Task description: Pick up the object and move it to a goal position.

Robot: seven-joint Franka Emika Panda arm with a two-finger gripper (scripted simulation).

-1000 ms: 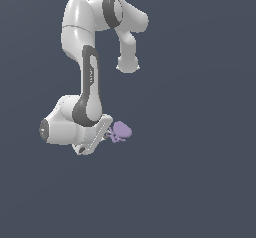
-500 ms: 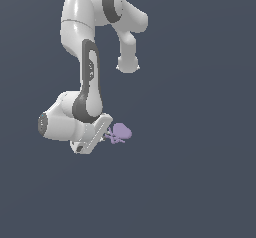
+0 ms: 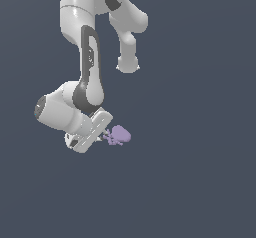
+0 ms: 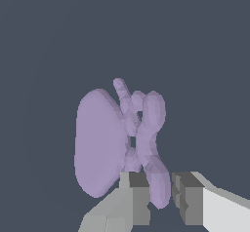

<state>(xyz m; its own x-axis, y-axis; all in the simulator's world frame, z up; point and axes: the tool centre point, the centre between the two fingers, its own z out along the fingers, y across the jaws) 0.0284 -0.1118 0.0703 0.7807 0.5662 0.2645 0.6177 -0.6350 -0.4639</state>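
Exterior view, read left to right from the arm [image 3: 85,82]: the wrist housing sits lowest and farthest to the view's left; the gripper [image 3: 103,136] projects from it toward the view's right; the blob [image 3: 119,135] lies at the fingertips, on their right side. Beyond the blob the field is plain dark grey, with no edge, wall or goal marker visible, so open room surrounds it on every side.

Wrist view: the gripper [image 4: 161,197] shows two grey fingers [image 4: 136,197] set close together, pinching one thin nub of the blob [image 4: 100,143]. The bulky rounded body lies beyond and to one side of the pinch; the remaining nubs cluster beside it.

Judgement: the hold is off-centre, on a slender part, with the mass outboard of the fingers. The carry probably calls for slow travel, since the blob could pivot or slip out.
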